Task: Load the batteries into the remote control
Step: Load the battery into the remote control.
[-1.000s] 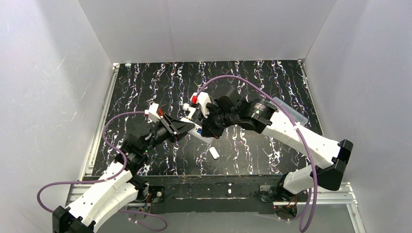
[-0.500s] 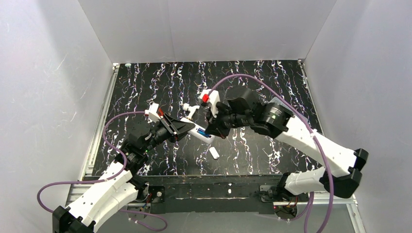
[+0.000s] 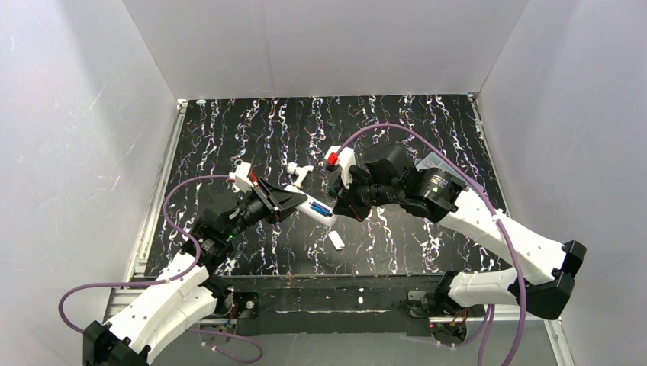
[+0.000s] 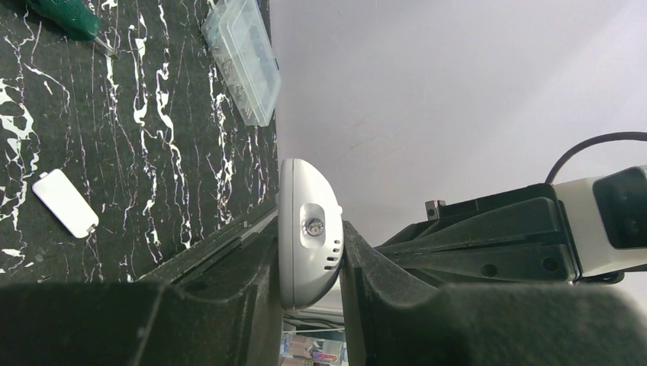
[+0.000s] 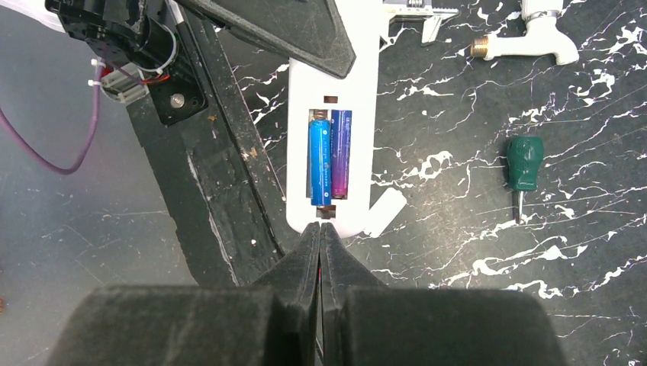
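The white remote control [image 5: 358, 114] is held off the table with its recess facing up. My left gripper [image 3: 301, 200] is shut on its far end; in the left wrist view the rounded end [image 4: 309, 252] sits pinched between the two black fingers [image 4: 252, 297]. Two batteries lie side by side in the recess, one blue [image 5: 320, 160] and one purple [image 5: 341, 152]. My right gripper [image 5: 320, 229] is shut with nothing in it. Its tips sit at the remote's free end, just past the recess. From above, the blue battery [image 3: 320, 210] shows beside the right gripper [image 3: 341, 207].
A small white cover plate [image 3: 336, 241] lies on the black marbled table under the remote. A green-handled screwdriver [image 5: 523, 164], a white pipe fitting [image 5: 534, 42] and a clear plastic box [image 4: 243, 57] lie further back. The table's front rail [image 5: 221, 191] runs in front of the remote.
My right gripper has drawn back to the right off the remote, uncovering the batteries in the recess. The left arm and the remote have stayed put.
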`<state>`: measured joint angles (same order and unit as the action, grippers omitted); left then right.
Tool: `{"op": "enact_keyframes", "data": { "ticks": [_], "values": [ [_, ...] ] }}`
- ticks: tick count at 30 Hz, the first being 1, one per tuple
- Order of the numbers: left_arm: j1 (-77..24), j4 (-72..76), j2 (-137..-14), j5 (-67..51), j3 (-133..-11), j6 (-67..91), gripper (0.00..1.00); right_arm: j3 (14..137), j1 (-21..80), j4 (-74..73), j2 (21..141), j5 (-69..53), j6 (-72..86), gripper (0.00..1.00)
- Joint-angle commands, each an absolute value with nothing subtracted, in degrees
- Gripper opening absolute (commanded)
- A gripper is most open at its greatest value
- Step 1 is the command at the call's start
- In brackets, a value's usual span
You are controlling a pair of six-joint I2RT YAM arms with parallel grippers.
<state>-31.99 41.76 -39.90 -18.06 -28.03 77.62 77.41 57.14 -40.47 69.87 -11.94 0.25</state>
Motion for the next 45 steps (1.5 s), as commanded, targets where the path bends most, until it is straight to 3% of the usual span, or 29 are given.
{"op": "enact_keyframes", "data": {
  "ticks": [1,45],
  "values": [
    [-31.9,46.33,-39.2,-19.78,-31.3,77.81,0.0,77.71,56.48,-37.9,70.24,-12.95,0.88,0.03],
    [-31.91,46.17,-38.58,-19.68,-31.08,77.79,0.0,79.51,55.99,-36.43,73.91,-15.51,1.76,0.03]
  ]
}}
